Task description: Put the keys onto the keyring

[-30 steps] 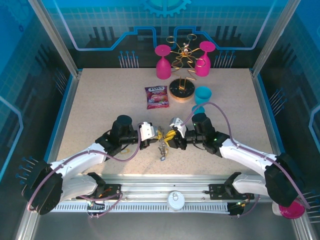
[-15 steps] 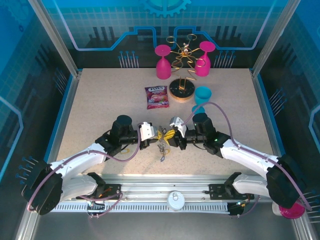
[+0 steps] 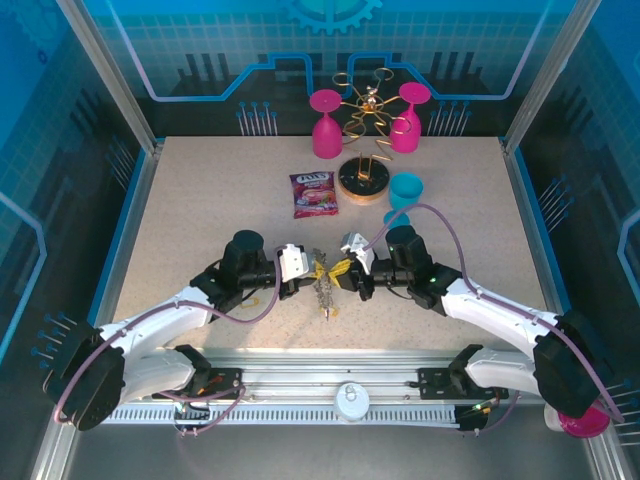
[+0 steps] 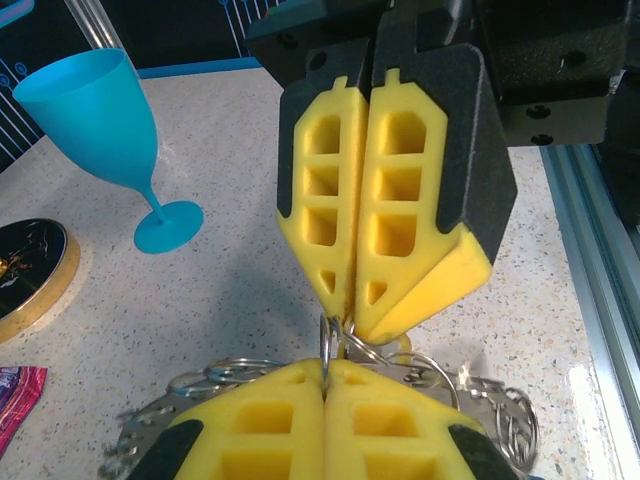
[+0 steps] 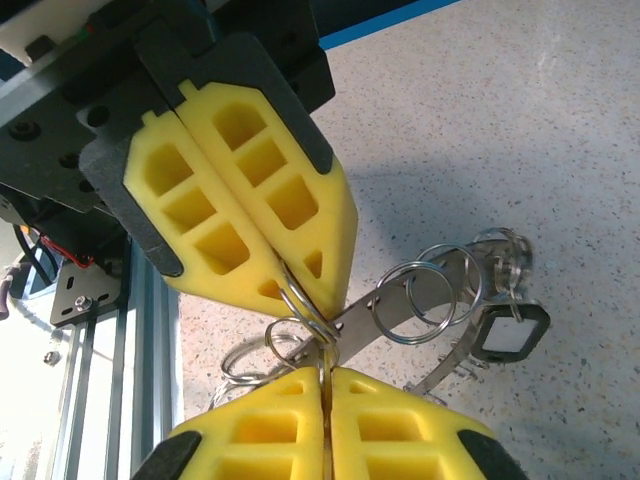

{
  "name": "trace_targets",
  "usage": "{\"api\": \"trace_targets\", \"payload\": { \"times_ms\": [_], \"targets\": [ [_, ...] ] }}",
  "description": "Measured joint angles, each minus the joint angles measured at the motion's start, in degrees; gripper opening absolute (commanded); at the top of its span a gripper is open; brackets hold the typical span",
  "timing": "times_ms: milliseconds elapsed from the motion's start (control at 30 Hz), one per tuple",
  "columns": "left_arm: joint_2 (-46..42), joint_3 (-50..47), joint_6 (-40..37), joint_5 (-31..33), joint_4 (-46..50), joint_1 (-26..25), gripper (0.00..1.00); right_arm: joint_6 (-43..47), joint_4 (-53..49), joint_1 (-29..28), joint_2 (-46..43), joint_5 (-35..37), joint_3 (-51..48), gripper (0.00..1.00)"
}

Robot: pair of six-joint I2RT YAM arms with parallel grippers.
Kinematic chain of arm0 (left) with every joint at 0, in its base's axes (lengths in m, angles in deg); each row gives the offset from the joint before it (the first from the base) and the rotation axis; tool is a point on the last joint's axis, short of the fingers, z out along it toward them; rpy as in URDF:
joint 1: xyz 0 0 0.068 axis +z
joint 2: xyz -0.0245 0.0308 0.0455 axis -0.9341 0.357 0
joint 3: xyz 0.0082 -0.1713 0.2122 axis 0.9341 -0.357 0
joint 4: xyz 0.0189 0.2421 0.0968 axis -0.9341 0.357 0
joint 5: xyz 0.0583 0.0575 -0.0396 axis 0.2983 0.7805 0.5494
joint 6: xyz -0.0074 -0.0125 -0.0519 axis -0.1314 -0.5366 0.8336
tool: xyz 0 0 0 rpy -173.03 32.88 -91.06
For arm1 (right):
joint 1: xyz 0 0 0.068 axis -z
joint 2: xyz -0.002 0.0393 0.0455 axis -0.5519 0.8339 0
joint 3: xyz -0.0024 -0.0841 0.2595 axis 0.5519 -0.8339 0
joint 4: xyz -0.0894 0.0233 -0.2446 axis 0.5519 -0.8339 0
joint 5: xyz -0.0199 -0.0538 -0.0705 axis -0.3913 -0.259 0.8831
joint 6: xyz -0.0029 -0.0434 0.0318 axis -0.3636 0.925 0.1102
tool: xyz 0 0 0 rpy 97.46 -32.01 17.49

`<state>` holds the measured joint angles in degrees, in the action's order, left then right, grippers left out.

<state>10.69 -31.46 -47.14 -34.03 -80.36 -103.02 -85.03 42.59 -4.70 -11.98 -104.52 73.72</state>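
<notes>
Keyring (image 5: 360, 315), a large flat grey metal ring threaded with thin wire loops, is held up between our two claws over the speckled beige tabletop (image 3: 200, 220), toward its near edge. Our left claw (image 4: 325, 368) has its yellow, hollow-celled pads on black backing pressed flat together, a wire loop pinched in the seam and the grey ring spreading out to both sides behind them. Our right claw (image 5: 325, 378) meets it tip to tip, likewise closed tight on a wire loop of the ring. Small metal keys (image 3: 326, 300) dangle beneath; one shows a black-rimmed head with a white face. We cannot tell whether the lowest one touches the tabletop.

Farther back lies a glossy red-and-purple candy packet (image 3: 314, 194), flat on the table. Just right of it sits a round wooden rack base (image 3: 361, 182), and beside that an upright cyan plastic goblet (image 4: 95, 110). Farthest, two pink plastic goblets (image 3: 326, 125) hang bowl-down on a curly gold wire rack (image 3: 365, 105).
</notes>
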Motion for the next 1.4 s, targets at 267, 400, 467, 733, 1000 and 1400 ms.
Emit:
{"api": "trace_targets", "payload": {
  "times_ms": [267, 400, 467, 733, 1000, 1400],
  "targets": [
    [-0.13, -0.09, 0.13, -0.9, 0.02, 0.0, 0.0, 0.04, -1.73, 0.02, 0.37, 0.59, 0.0, 0.0],
    [-0.13, -0.17, 0.13, -0.9, 0.0, 0.0, 0.0, 0.2, -2.19, 0.02, 0.37, 0.61, 0.13, 0.05],
    [-0.13, -0.17, 0.15, -0.9, 0.0, 0.0, 0.0, 0.07, -2.51, 0.02, 0.37, 0.61, 0.35, 0.16],
    [-0.13, -0.17, 0.2, -1.33, -0.72, 0.0, 0.0, 0.24, 3.58, 0.87, -1.49, -1.09, -1.53, 0.29],
    [-0.13, -0.17, 0.42, -1.38, -0.87, 0.0, 0.0, 4.39, 13.55, 0.9, 0.85, -4.52, -3.67, 0.24],
    [-0.13, -0.17, 0.59, -1.73, -0.55, 0.02, 0.0, 9.35, 15.08, 1.09, 2.34, -6.03, -3.67, 0.03]
  ]
}}
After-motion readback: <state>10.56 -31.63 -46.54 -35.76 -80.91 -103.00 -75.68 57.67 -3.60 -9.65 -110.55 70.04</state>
